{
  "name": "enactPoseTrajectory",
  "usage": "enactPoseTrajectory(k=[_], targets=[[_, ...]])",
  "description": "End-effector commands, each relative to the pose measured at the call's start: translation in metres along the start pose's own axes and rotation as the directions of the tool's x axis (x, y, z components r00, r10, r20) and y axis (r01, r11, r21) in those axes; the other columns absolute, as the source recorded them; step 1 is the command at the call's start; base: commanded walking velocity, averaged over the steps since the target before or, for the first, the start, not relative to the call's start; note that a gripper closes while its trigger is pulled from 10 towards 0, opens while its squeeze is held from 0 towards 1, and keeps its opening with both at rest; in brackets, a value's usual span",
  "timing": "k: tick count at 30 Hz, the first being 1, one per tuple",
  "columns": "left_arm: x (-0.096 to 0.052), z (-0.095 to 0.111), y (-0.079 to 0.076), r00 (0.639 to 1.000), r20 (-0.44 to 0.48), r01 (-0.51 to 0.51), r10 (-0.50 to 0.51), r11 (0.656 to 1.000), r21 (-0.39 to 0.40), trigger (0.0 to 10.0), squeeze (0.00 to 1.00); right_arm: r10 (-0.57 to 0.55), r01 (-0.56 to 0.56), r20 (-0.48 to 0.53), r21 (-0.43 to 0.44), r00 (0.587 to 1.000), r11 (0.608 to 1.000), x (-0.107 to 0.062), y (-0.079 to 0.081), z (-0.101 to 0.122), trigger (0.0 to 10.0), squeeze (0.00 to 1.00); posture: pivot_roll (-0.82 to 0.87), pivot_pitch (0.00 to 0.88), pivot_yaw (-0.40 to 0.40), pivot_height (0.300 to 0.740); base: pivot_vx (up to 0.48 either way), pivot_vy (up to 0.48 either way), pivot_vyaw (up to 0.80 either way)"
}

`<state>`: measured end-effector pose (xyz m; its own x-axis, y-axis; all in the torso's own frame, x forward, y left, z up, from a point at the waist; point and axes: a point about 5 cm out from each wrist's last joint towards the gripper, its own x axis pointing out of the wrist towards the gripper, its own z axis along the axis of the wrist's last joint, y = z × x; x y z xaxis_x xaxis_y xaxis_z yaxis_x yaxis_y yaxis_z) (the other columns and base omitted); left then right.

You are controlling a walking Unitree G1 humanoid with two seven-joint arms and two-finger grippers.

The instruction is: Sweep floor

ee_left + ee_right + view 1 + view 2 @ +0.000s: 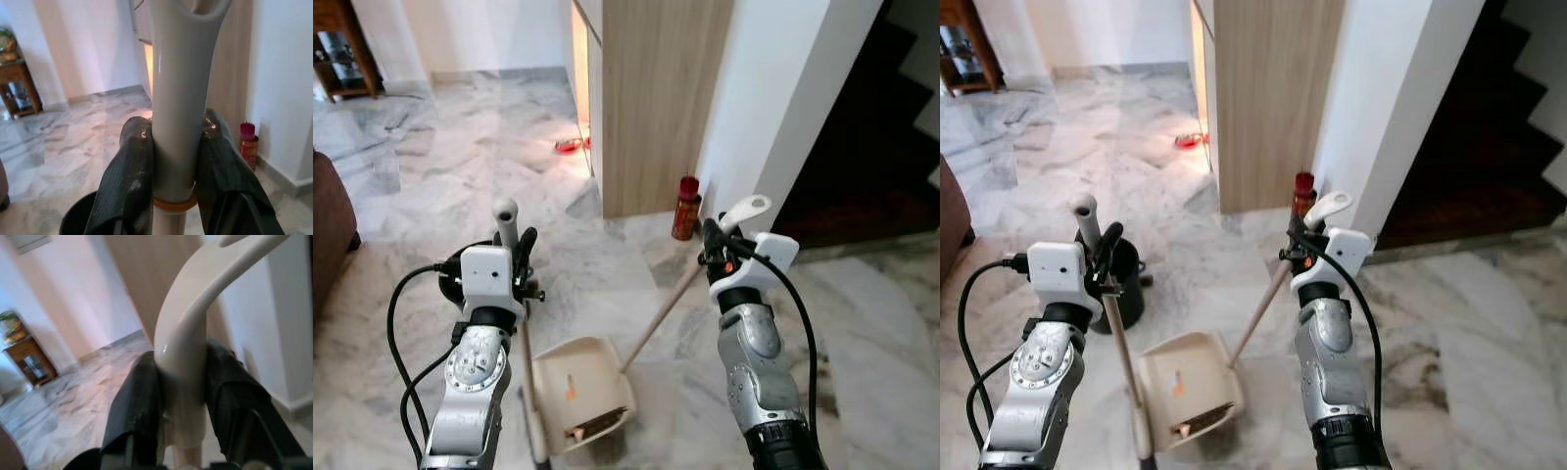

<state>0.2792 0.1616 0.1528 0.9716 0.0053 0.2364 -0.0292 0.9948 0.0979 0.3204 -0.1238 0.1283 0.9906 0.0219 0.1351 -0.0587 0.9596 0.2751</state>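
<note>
My left gripper (517, 251) is shut on the cream grip of a broom handle (506, 219). The handle stands nearly upright and runs down past my left arm to the floor. In the left wrist view both black fingers (129, 166) press on the grip. My right gripper (715, 241) is shut on the curved cream grip of the dustpan handle (745, 210), whose wooden shaft (658, 318) slants down to the left. The cream dustpan (592, 368) rests on the marble floor between my arms, with a small orange scrap and some brown debris (592, 424) inside.
A black bin (1124, 292) stands on the floor behind the left gripper. A red bottle (686, 208) sits at the foot of a wooden partition (656, 98). Dark stairs (871, 147) rise at the right. At the left edge is a brown sofa (328, 225).
</note>
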Motion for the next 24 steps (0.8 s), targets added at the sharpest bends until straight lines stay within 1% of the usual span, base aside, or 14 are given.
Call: enactPoseTrajectory(k=[1,24], targets=[[0.0035,0.0128,-0.0044,0.998,0.061,0.019,-0.018,1.000,-0.012,10.0,0.00,-0.008,0.006,0.040,0.030,0.999,1.000,0.0028,0.0008,0.0093,10.0,0.00,-0.04,0.022,0.014,0.740,0.000,0.431,0.00],[0.0037,0.0129,-0.0037,0.998,0.058,0.019,-0.019,1.000,0.001,10.0,0.00,-0.006,0.004,0.045,0.043,0.999,0.999,0.0053,0.0032,0.0109,10.0,0.00,-0.03,0.027,0.017,0.740,0.000,0.430,0.00]])
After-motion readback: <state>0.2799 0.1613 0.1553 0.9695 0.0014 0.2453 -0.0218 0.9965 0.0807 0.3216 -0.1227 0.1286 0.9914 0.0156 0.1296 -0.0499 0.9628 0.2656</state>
